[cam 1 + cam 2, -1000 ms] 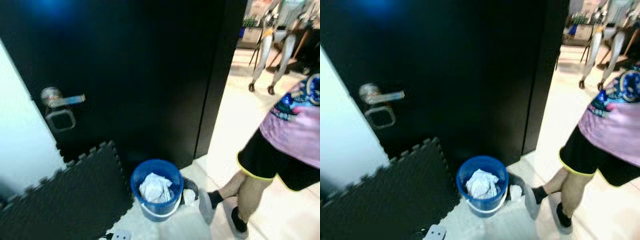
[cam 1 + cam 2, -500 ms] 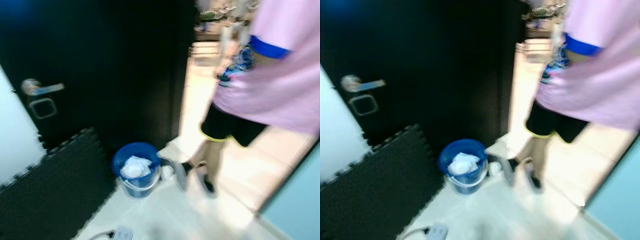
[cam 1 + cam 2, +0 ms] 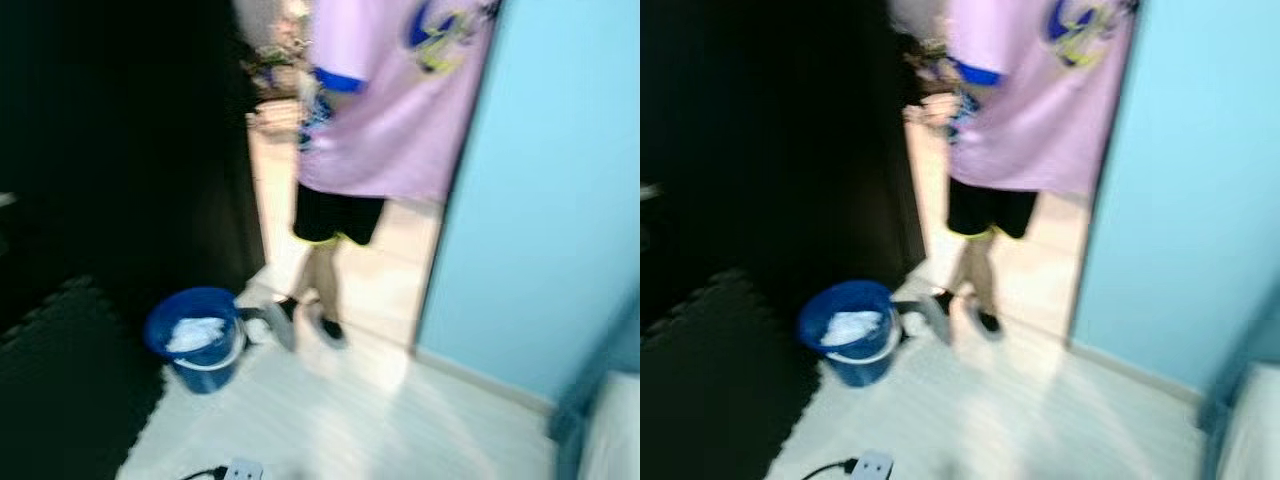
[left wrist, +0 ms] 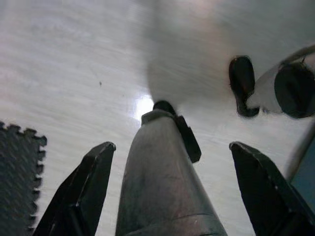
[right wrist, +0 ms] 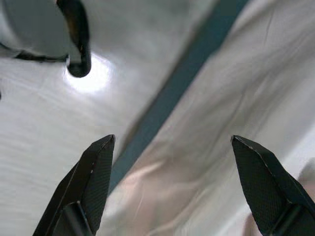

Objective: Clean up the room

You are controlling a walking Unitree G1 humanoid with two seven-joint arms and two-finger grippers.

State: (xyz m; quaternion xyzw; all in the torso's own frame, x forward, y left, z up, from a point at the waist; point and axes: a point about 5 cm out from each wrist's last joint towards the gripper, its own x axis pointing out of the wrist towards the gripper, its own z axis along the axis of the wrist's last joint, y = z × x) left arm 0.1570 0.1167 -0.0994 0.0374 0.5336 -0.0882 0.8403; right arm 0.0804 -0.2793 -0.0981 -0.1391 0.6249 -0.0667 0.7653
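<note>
blur across both head views is my first worry, bc i can't place things well while the pic smears like this. blue bucket (image 3: 194, 339) sits on the pale floor (image 3: 330, 420) next to the black foam mat (image 3: 60, 390), close to the dark door (image 3: 120, 150), w/ crumpled white paper (image 3: 194, 333) inside it, so that's where rubbish seems to belong. a person (image 3: 385, 110) in a lilac shirt and black shorts stands in the doorway just beside the bucket, feet near its rim, and i judge that's the main hazard: if i walk that way i could clip their legs or knock the bucket over and spill the paper. white power strip (image 3: 872, 465) w/ its black cord lies on the floor near me, easy to step on or drag. my left gripper (image 4: 172, 167) hangs over bare floor, fingers spread wide, nothing held; a silver leg of mine shows between them. my right gripper (image 5: 170, 162) is also spread wide and empty, over pale cloth (image 5: 236, 98) and a teal strip (image 5: 187, 78), prob a bed edge. i can't tell yet what rubbish is left to pick up, so grabbing blind at the cloth would be a mistake.
</note>
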